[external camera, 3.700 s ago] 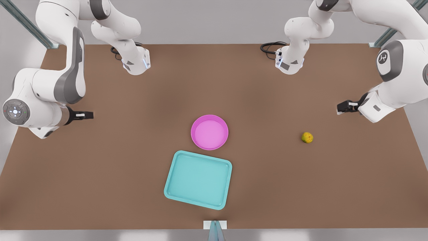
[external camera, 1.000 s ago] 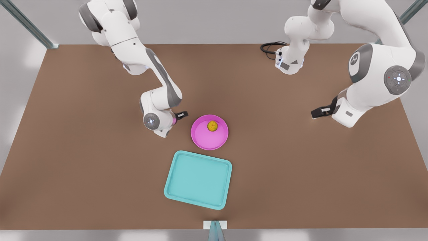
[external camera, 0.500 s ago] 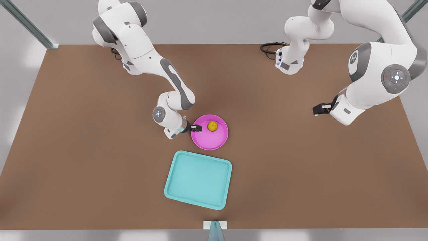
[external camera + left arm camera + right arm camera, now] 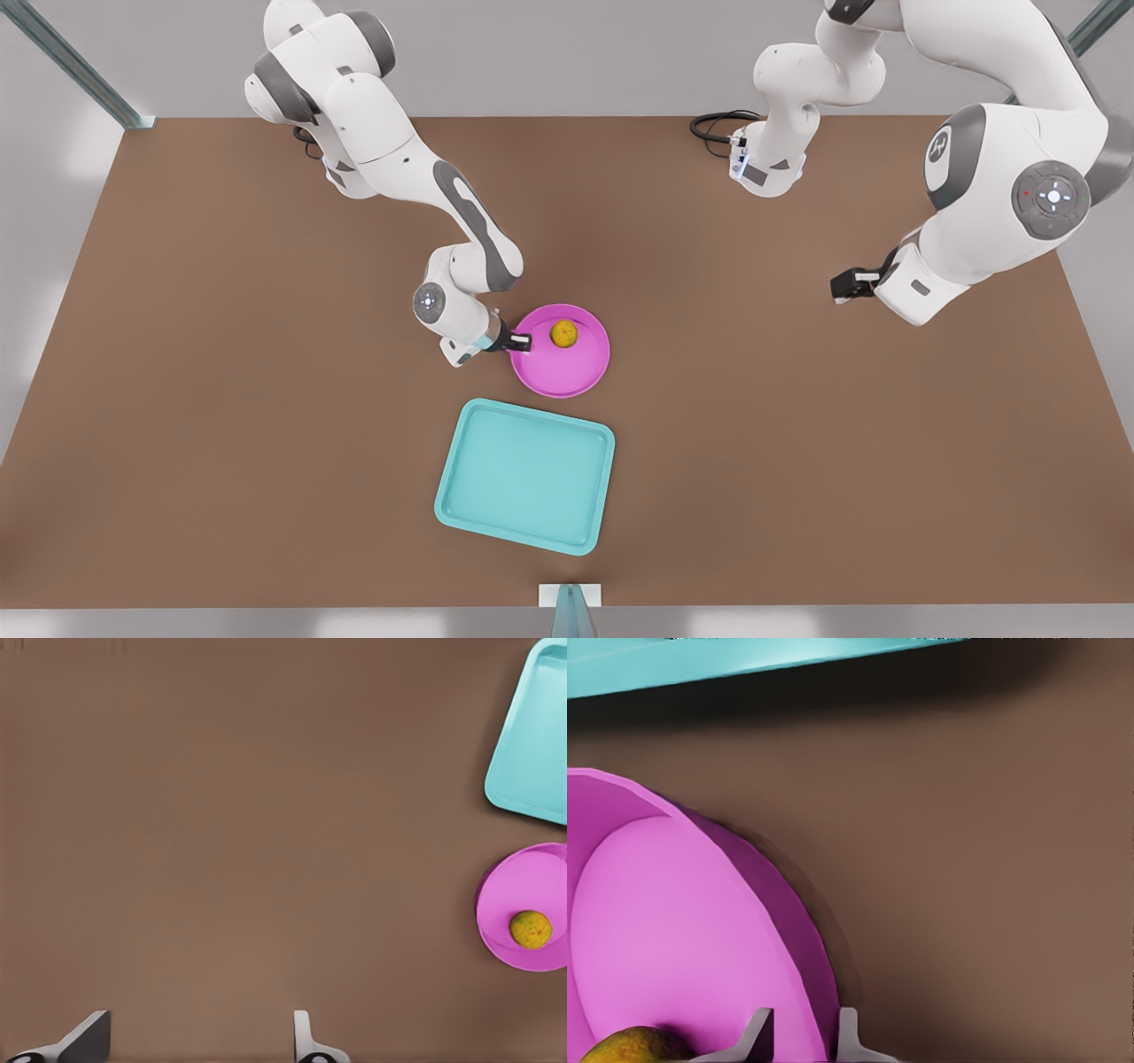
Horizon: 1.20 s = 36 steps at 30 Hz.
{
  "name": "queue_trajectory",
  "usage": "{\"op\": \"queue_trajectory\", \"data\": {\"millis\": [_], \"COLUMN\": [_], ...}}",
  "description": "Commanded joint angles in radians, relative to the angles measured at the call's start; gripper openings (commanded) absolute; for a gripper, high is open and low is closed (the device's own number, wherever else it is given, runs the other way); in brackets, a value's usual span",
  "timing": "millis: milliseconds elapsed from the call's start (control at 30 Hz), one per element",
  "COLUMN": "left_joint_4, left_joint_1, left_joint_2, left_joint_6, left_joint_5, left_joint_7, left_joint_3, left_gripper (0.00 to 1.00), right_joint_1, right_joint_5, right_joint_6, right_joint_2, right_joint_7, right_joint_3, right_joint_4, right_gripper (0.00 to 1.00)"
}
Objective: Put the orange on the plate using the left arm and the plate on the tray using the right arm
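Front view: the right end effector (image 4: 523, 340) pinches the plate (image 4: 576, 368) by its rim, orange (image 4: 563, 333) inside. From there the tray (image 4: 524, 476) lies just beside, toward the desk's (image 4: 797, 487) near edge. The left end effector (image 4: 842, 285), fingers spread, waits well apart.

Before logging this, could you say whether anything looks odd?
Nothing stands out: the small yellow-orange fruit sits in the round magenta plate, whose rim the right gripper grips; the left gripper waits apart.
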Motion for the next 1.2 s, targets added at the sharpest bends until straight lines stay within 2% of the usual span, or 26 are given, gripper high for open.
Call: {"op": "queue_trajectory", "data": {"millis": [0,100,400,600,733,833,1000,1033,1067,1167], "left_joint_4": [0.0,0.0,0.002,0.002,0.004,0.004,0.002,0.002,0.002,0.002], "left_joint_1": [0.0,0.0,0.0,0.0,0.0,0.0,0.0,0.0,0.0,0.0], "left_joint_2": [-0.002,-0.002,0.0,-0.002,-0.005,-0.005,-0.005,-0.005,-0.005,-0.005], "left_joint_6": [-0.004,-0.004,-0.006,-0.006,-0.006,-0.007,-0.006,-0.007,-0.007,-0.007], "left_joint_5": [0.001,0.001,0.001,0.001,0.001,0.001,0.001,0.001,0.001,0.001], "left_joint_7": [0.036,0.034,0.036,0.033,0.033,0.033,0.033,0.033,0.033,0.033], "left_joint_3": [0.0,0.0,0.0,0.0,0.0,0.0,0.0,0.0,0.0,0.0], "left_gripper": [1.0,1.0,1.0,1.0,1.0,1.0,1.0,1.0,1.0,1.0], "right_joint_1": [0.0,-0.002,-0.026,-0.154,-0.25,-0.266,-0.289,-0.289,-0.289,-0.281], "right_joint_5": [-0.007,-0.007,-0.005,-0.001,-0.002,-0.002,-0.013,-0.011,-0.008,-0.004], "right_joint_6": [-0.004,-0.01,-0.022,-0.021,-0.096,-0.105,-0.116,-0.136,-0.143,-0.142], "right_joint_2": [-0.001,-0.002,-0.084,-0.071,-0.009,0.082,0.154,0.156,0.156,0.151], "right_joint_7": [0.044,0.044,0.049,0.046,0.044,0.044,0.043,0.043,0.044,0.051], "right_joint_3": [-0.001,-0.001,-0.001,-0.001,-0.001,-0.001,-0.002,-0.002,-0.002,-0.002], "right_joint_4": [0.002,0.009,0.029,0.084,0.204,0.322,0.41,0.413,0.422,0.414], "right_gripper": [0.37,0.21,0.21,0.21,0.21,0.21,0.21,0.66,1.0,1.0]}}
